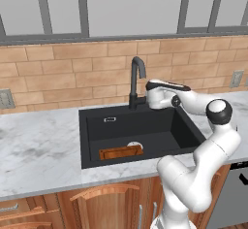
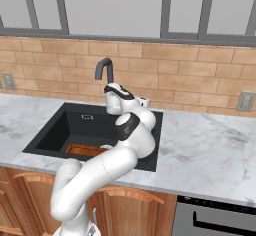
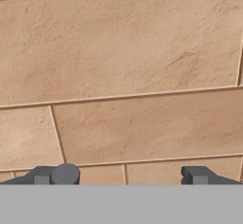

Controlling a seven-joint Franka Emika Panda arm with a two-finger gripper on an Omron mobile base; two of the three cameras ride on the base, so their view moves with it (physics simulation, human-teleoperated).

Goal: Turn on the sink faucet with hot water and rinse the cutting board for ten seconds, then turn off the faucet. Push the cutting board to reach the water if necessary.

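The black gooseneck sink faucet (image 1: 137, 80) (image 2: 104, 71) stands behind the black sink (image 1: 92, 136) (image 2: 50, 132). No water stream is in view under its spout. The orange-brown cutting board (image 1: 121, 151) (image 2: 86, 150) lies flat on the basin floor by the front wall, next to the white drain (image 1: 135, 145). My gripper (image 1: 147, 100) (image 2: 112, 108) is at the right side of the faucet's base, at lever height. In the hand view the gripper (image 3: 121, 176) is open and faces the brick wall. A rounded grey knob (image 3: 65, 173) sits by the left fingertip (image 3: 42, 176); I cannot tell whether they touch.
A marble counter (image 1: 38, 145) (image 2: 210, 150) surrounds the sink. The brick backsplash (image 1: 72, 73) rises close behind the faucet, with windows above. Wall outlets (image 1: 6, 98) (image 2: 243, 101) sit on the bricks. A silver overflow slot (image 1: 110, 119) marks the basin's back wall.
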